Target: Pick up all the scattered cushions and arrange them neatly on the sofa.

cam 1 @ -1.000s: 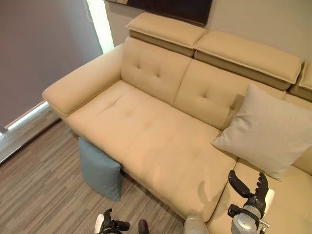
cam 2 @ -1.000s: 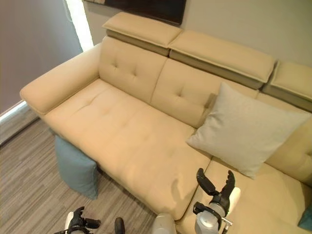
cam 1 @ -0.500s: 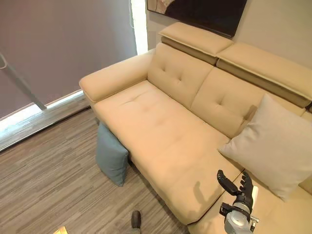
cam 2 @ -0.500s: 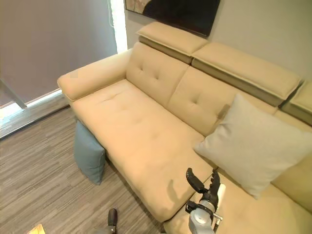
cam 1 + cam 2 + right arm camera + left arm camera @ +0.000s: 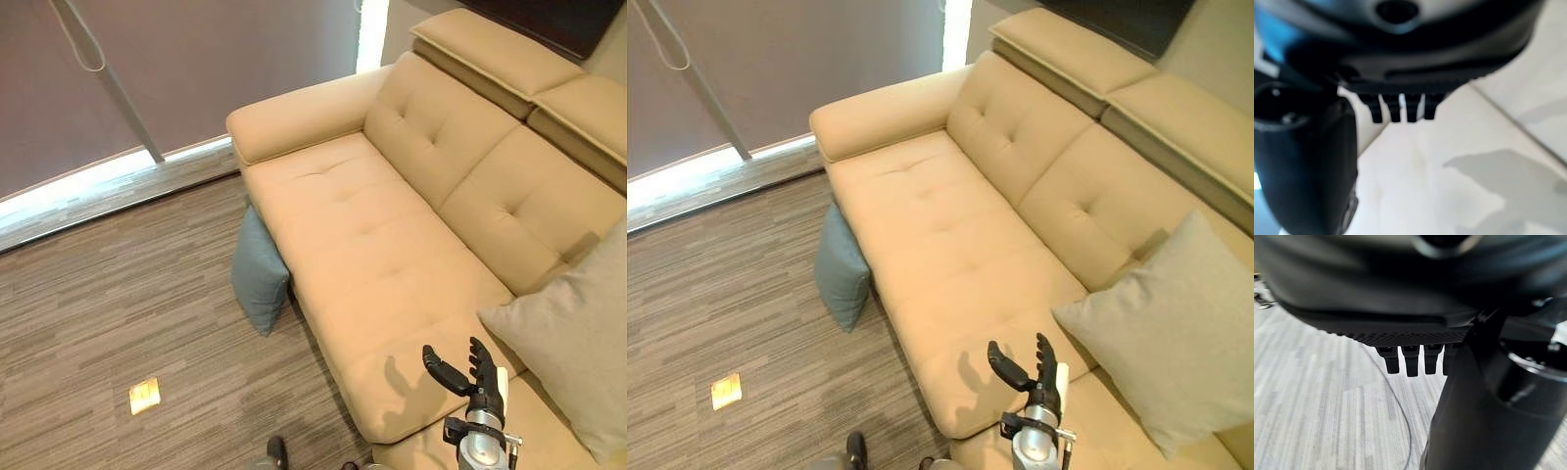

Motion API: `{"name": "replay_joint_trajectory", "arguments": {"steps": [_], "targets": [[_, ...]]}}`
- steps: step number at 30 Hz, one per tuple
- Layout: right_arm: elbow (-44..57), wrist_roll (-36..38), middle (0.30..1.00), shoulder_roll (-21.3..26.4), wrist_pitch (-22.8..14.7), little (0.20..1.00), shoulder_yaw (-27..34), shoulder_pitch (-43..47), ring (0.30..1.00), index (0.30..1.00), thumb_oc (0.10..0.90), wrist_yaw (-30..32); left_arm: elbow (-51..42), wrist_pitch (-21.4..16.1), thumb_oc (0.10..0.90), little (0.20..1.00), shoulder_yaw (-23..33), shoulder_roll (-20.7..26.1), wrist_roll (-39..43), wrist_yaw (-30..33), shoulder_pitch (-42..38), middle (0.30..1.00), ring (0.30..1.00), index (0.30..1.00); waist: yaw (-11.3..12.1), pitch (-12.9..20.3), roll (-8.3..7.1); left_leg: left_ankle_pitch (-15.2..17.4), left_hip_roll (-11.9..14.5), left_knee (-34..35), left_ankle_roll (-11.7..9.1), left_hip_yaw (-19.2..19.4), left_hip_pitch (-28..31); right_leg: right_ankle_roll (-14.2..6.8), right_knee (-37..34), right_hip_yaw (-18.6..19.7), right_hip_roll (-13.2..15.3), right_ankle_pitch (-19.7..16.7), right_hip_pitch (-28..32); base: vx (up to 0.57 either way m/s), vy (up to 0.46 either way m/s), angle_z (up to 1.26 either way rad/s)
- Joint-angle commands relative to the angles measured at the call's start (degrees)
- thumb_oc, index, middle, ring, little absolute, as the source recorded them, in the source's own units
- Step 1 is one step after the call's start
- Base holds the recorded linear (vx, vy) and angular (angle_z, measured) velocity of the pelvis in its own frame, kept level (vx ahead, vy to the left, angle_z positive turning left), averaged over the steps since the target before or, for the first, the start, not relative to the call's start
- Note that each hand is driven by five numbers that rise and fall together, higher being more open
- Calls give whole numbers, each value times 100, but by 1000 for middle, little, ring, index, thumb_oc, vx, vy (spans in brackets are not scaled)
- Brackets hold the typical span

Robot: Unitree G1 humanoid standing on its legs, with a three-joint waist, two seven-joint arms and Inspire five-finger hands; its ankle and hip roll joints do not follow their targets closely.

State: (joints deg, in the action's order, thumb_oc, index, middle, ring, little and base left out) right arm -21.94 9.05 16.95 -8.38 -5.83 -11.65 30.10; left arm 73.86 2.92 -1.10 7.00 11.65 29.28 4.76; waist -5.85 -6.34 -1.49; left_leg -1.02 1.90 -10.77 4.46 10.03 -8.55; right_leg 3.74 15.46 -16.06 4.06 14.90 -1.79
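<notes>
In the left eye view the beige sofa (image 5: 392,245) runs across the frame, and a blue cushion (image 5: 259,277) stands on edge on the striped floor (image 5: 118,313), leaning against the sofa's front just below the armrest (image 5: 304,122); propped like that it is still scattered, and it looks like the one the task calls for next. A pale grey cushion (image 5: 573,343) leans upright against the backrest at the far right of the seat, which reads as already arranged. The right hand (image 5: 472,377) hovers above the seat's front corner with fingers spread and relaxed, holding nothing, so it appears free to reach. A small yellow tag (image 5: 144,395) lies on the floor, well apart from the blue cushion. The right eye view shows the same layout: the blue cushion touches the sofa front, the grey cushion rests at the right, and the empty right hand hangs between them, nearer the grey one. In the left wrist view the left hand (image 5: 1410,357) points down over pale floor, its fingers hanging straight with nothing between them, idle at the robot's side. In the right wrist view the right hand's fingers hang loose above the sofa seat, gripping nothing. Judging from this, the blue cushion must be reached low on the floor, slightly to the robot's left.
</notes>
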Motion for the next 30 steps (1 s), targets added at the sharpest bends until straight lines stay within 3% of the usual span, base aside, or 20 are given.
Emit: {"name": "replay_joint_trajectory", "arguments": {"steps": [1, 3, 5, 7, 10, 11, 12, 15, 17, 18, 20, 21, 22, 23, 24, 25, 26, 27, 28, 30], "targets": [[471, -328, 900, 122, -556, 900, 270, 469, 900, 900, 800, -133, 33, -114, 800, 900, 182, -198, -77, 42, -367, 900, 900, 900, -103, -87, 130, 737, 482, 336, -613, -219, 859, -478, -819, 434, 57, -427, -148, -1, 77, 71], [439, -386, 900, 156, -519, 900, 236, 499, 900, 900, 800, -203, 0, -140, 800, 900, 174, -170, -91, 45, -334, 900, 900, 900, -110, -94, 188, 706, 460, 558, -646, -134, 895, -503, -828, 282, 101, -443, -131, -5, 150, 54], [428, -436, 900, 230, -478, 900, 187, 569, 900, 900, 800, -246, -31, -184, 800, 900, 135, -125, -57, 53, -381, 900, 900, 900, -97, -146, 210, 426, 646, 966, -840, 208, 789, -585, -844, -38, 265, -364, -22, 46, 256, 75], [472, -538, 900, 304, -433, 900, 105, 617, 900, 900, 800, -269, 3, -185, 800, 900, 131, -107, -79, 31, -411, 900, 900, 900, -29, -204, 171, 73, 820, 1143, -925, 431, 509, -636, -903, -292, 388, -371, 136, 47, 203, 105], [504, -700, 900, 368, -375, 900, -18, 650, 900, 900, 800, -258, 143, -156, 800, 900, 162, -44, -177, 20, -410, 900, 900, 900, 70, -285, 0, -49, 1151, 1192, -959, 1005, -104, -701, -949, -619, 571, -374, 385, 14, 222, 94], [534, -714, 900, 358, -342, 900, -27, 643, 900, 900, 800, -304, 189, -149, 800, 900, 207, -36, -207, -21, -385, 900, 900, 900, 82, -257, 41, -89, 1173, 1387, -973, 1102, 15, -748, -904, -672, 566, -385, 390, 66, 305, 52], [539, -770, 900, 325, -324, 900, -73, 650, 900, 900, 800, -343, 272, -115, 800, 900, 217, -35, -265, -30, -321, 900, 900, 900, 134, -223, 68, -222, 1145, 1470, -995, 1007, 105, -789, -861, -691, 577, -420, 422, 54, 211, 29], [578, -853, 900, 266, -318, 900, -222, 730, 900, 900, 800, -394, 390, -88, 800, 900, 296, -10, -286, -42, -276, 900, 900, 900, 226, -170, -4, -192, 990, 1285, -979, 760, 105, -841, -832, -713, 705, -502, 485, 121, 366, 2], [652, -888, 900, 180, -269, 900, -312, 742, 900, 900, 800, -510, 468, -32, 800, 900, 370, 63, -349, -81, -259, 900, 900, 900, 292, -124, -98, -29, 856, 1130, -871, 684, 150, -921, -801, -662, 831, -581, 506, 92, 305, -7], [720, -967, 900, 144, -232, 900, -444, 824, 900, 900, 800, -590, 527, 29, 800, 900, 405, 142, -419, -75, -277, 900, 900, 900, 390, -140, -215, 259, 677, 810, -688, 587, 131, -1016, -693, -631, 1017, -696, 525, 47, 217, 13], [704, -1002, 900, 123, -215, 900, -484, 858, 900, 900, 800, -622, 555, 29, 800, 900, 415, 161, -460, -83, -278, 900, 900, 900, 415, -139, -256, 370, 605, 736, -611, 590, 150, -1051, -546, -609, 1121, -762, 487, 71, 302, 14], [673, -1034, 900, 99, -192, 900, -513, 878, 900, 900, 800, -643, 589, 42, 800, 900, 416, 186, -500, -102, -274, 900, 900, 900, 442, -128, -290, 479, 516, 697, -523, 587, 188, -1093, -340, -601, 1265, -905, 471, 83, 415, 17], [681, -1062, 900, 58, -144, 900, -560, 921, 900, 900, 800, -669, 588, 58, 800, 900, 429, 214, -507, -102, -270, 900, 900, 900, 461, -168, -340, 603, 381, 644, -388, 607, 245, -1179, 67, -561, 1527, -1268, 352, 128, 535, 9], [707, -1058, 900, 10, -128, 900, -618, 927, 900, 900, 800, -712, 616, 92, 800, 900, 395, 297, -592, -120, -290, 900, 900, 900, 456, -233, -309, 714, 247, 645, -254, 525, 366, -1166, 724, -471, 1748, -1550, 211, 94, 421, 2], [707, -1058, 900, 8, -128, 900, -618, 929, 900, 900, 800, -712, 617, 92, 800, 900, 396, 299, -593, -121, -291, 900, 900, 900, 458, -235, -318, 718, 235, 646, -247, 529, 368, -1175, 746, -459, 1764, -1544, 199, 216, 423, 23], [810, -1014, 900, -42, -161, 900, -619, 775, 900, 900, 800, -794, 594, 140, 800, 900, 312, 399, -739, -155, -358, 900, 900, 900, 320, -261, -279, 755, 110, 750, -180, 265, 521, -1064, 1203, 73, 1564, -1547, -92, 139, 169, 34], [815, -1014, 900, -41, -159, 900, -619, 771, 900, 900, 800, -796, 592, 142, 800, 900, 313, 399, -740, -156, -356, 900, 900, 900, 324, -256, -285, 757, 105, 754, -179, 271, 521, -1065, 1227, 85, 1573, -1533, -109, 283, 320, 71], [896, -1005, 900, -24, -194, 900, -641, 640, 900, 900, 800, -845, 545, 175, 800, 900, 246, 463, -906, -189, -411, 900, 900, 900, 137, -320, -233, 760, -7, 849, -152, 11, 686, -914, 1344, 636, 1129, -1284, -483, 83, 154, 75], [899, -1005, 900, -24, -195, 900, -638, 646, 900, 900, 800, -844, 542, 175, 800, 900, 248, 464, -908, -190, -418, 900, 900, 900, 143, -319, -211, 653, 26, 841, -129, 54, 612, -845, 1287, 582, 1109, -1389, -526, 137, 198, 101], [995, -1071, 900, 32, -209, 900, -664, 583, 900, 900, 800, -866, 470, 176, 800, 900, 219, 572, -997, -207, -517, 900, 900, 900, -3, -451, -187, 744, -94, 882, -126, -196, 787, -783, 1090, 711, 771, -1162, -942, 163, 99, 87]]}}
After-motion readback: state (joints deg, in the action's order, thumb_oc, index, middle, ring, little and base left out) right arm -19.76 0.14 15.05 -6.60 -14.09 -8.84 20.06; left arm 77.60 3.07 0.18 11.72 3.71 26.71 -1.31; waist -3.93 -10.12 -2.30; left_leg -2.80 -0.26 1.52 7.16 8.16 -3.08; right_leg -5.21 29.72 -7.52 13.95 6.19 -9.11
